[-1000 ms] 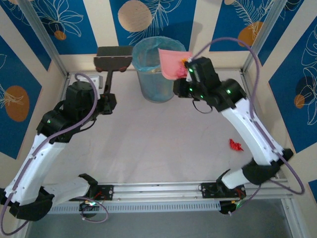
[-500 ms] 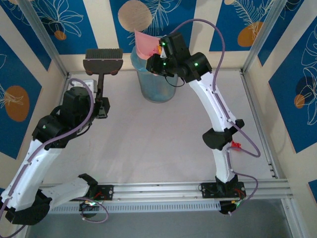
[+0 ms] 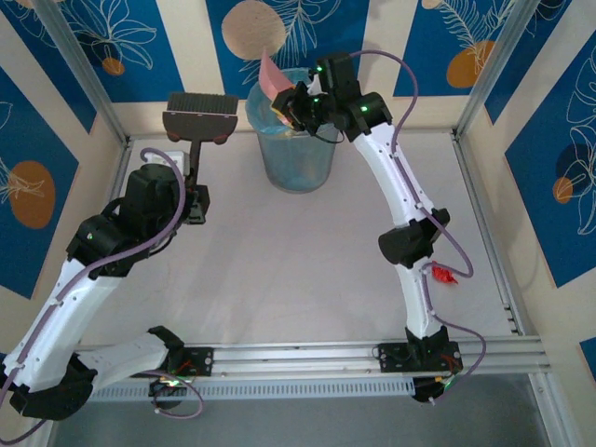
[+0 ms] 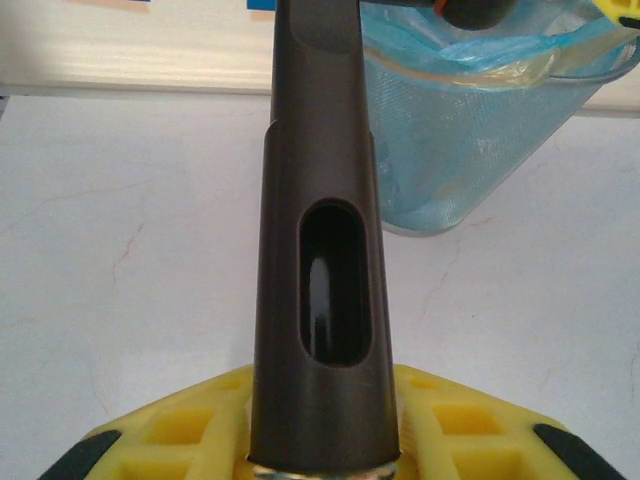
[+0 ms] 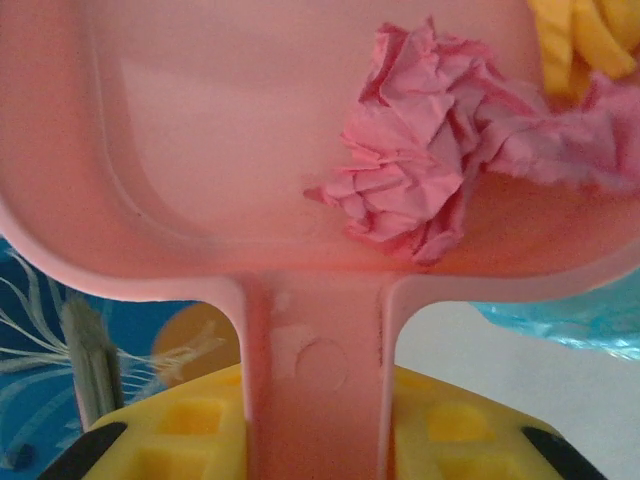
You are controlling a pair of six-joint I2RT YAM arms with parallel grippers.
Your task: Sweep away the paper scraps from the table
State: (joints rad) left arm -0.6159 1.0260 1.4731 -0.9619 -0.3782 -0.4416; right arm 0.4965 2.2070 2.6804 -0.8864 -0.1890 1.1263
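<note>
Swung further left, my right gripper [image 5: 315, 440] clamps the dustpan [image 5: 200, 150] over the bin [image 3: 298, 158]; I tip steeper so scraps [image 5: 420, 185] slide in; left gripper [image 4: 325, 455] grips the brush [image 3: 197, 102].

Left arm [image 3: 60, 303] and right arm [image 3: 396, 182]: white link shells, black joint housings with green LEDs, grey-purple cables looping alongside, black bases on the rail at 6 o'clock, and yellow waffle-ribbed fingers [image 4: 170, 430] [image 5: 170, 425] with black corner pads at 5 and 7 o'clock in the wrist views.
</note>
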